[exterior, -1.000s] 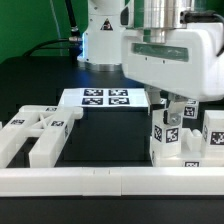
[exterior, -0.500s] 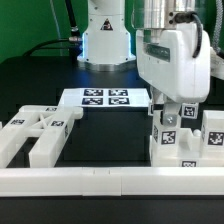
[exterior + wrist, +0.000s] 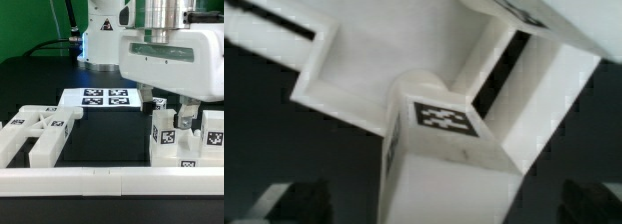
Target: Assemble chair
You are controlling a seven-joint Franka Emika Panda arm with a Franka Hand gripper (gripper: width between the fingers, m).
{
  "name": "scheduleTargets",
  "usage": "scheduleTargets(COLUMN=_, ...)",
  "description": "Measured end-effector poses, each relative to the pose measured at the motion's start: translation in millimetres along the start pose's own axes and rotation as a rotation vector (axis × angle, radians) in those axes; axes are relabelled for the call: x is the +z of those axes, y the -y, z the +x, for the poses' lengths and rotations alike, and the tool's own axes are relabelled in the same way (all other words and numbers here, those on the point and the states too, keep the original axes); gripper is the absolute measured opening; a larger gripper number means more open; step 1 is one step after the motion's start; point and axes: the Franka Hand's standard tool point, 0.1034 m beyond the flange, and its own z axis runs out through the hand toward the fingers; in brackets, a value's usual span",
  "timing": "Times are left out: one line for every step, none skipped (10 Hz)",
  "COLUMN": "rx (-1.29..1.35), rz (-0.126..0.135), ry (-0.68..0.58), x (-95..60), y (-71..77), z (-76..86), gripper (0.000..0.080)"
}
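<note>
The chair parts are glossy white blocks with black-and-white tags. An upright tagged piece stands at the exterior view's right, with another tagged block beside it. A white frame lies at the exterior view's left. My gripper hangs just above the upright piece. In the wrist view a white bar with a tag runs between my two dark fingertips, with dark gaps on both sides. My gripper is open and straddles the bar without gripping it.
The marker board lies flat on the black table behind the parts. A long white border rail runs along the front edge. The robot's white base stands at the back.
The hand turned about its vertical axis half a second ago and has turned back, staying above the upright piece at the right. The upright piece has turned slightly; the other parts have not moved.
</note>
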Motion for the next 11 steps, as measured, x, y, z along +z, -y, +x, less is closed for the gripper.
scheduleTargets(rx=-0.093, rz=-0.002, ry=0.002, x=-0.1, y=0.5, z=-0.7, gripper=0.0649)
scheduleTargets(rx=-0.199, rz=-0.003, ry=0.002, x=0.2, y=-0.5, z=0.5, gripper=0.0649)
scheduleTargets(rx=-0.254, rz=-0.003, ry=0.001, x=0.7, y=-1.2, z=1.4, gripper=0.0649)
scheduleTargets(rx=-0.374, rz=-0.009, ry=0.001, x=0.9, y=-1.7, z=1.6, gripper=0.0649)
scheduleTargets(rx=-0.503, rz=-0.026, ry=-0.006, x=0.0, y=0.4, z=0.5, gripper=0.0649)
scheduleTargets(rx=-0.576, rz=-0.027, ry=-0.007, x=0.5, y=1.0, z=1.4, gripper=0.0649)
scheduleTargets(rx=-0.665, rz=-0.028, ry=-0.006, x=1.0, y=-0.6, z=3.6, gripper=0.0649)
scheduleTargets(rx=-0.719, rz=-0.028, ry=-0.007, x=0.9, y=-0.3, z=3.6, gripper=0.0649)
scheduleTargets(rx=-0.743, rz=-0.024, ry=-0.017, x=1.1, y=1.0, z=2.4, gripper=0.0649)
scheduleTargets(rx=-0.809, rz=-0.027, ry=-0.022, x=1.4, y=0.8, z=2.9, gripper=0.0621)
scheduleTargets(rx=-0.826, rz=-0.028, ry=-0.022, x=1.4, y=0.1, z=4.0, gripper=0.0621)
